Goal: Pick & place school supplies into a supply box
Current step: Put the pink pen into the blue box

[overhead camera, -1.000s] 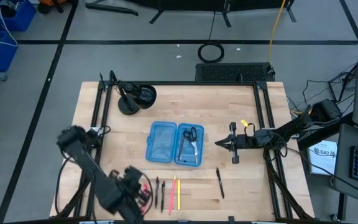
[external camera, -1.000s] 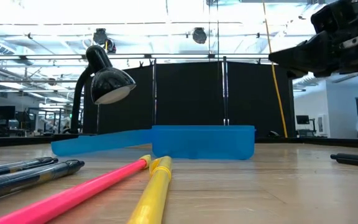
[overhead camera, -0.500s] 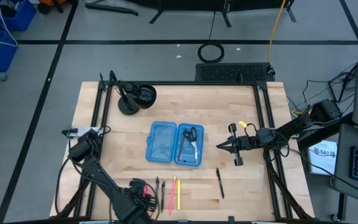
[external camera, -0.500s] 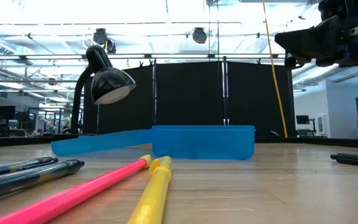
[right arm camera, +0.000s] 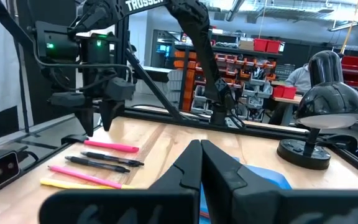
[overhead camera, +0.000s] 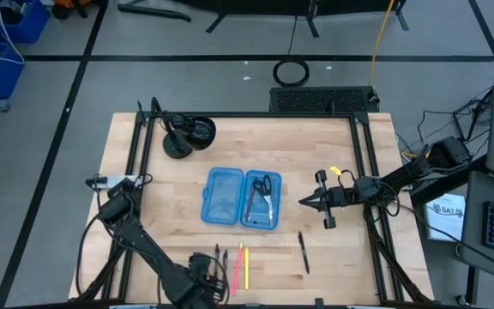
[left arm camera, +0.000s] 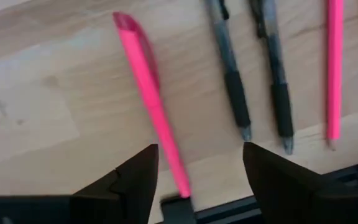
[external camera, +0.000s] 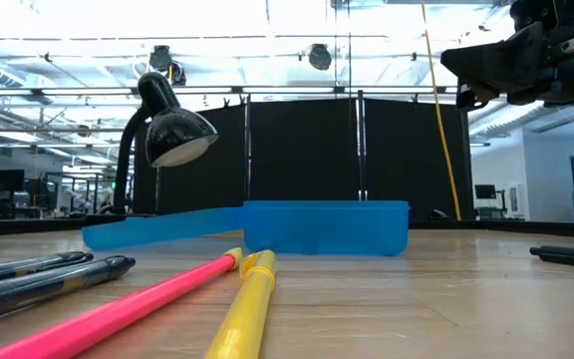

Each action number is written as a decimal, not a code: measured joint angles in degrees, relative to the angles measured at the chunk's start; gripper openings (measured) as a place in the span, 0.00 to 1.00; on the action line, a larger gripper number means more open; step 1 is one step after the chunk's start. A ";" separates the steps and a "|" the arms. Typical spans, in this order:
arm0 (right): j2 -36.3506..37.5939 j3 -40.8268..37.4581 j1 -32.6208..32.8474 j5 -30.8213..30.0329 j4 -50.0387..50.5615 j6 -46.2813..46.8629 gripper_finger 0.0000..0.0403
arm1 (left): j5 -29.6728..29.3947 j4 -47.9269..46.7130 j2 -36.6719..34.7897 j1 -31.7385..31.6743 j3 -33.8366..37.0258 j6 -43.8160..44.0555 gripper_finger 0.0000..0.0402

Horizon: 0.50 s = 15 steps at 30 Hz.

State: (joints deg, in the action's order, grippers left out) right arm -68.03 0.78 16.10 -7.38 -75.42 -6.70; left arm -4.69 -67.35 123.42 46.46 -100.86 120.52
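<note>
1. Left gripper low over the table's near edge, fingers spread wide, straddling a pink pen lying flat on the wood.
2. Beside that pen: two black pens, another pink one, a yellow one.
3. Supply box open at mid-table, both blue halves flat, scissors already in the right half.
4. Lone black pen apart, on the table to the right of the row.
5. Right gripper held in the air just right of the box, fingers pressed together, nothing between them.
6. Black desk lamp standing at the far left corner.
</note>
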 joint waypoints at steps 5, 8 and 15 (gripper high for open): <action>0.00 0.00 0.00 0.00 -0.04 1.61 0.00 | -0.71 0.34 0.39 1.52 1.84 4.26 0.53; 0.00 0.00 0.00 0.00 -0.04 1.70 0.00 | -0.74 2.28 0.37 1.91 3.73 5.41 0.52; 0.00 -0.02 0.00 0.00 -0.09 1.73 0.00 | -0.42 10.21 0.20 1.91 9.91 5.94 0.52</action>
State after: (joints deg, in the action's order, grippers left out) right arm -68.03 0.75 16.10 -7.38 -75.50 -4.97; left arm -5.10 -57.14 123.61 48.37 -90.95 126.46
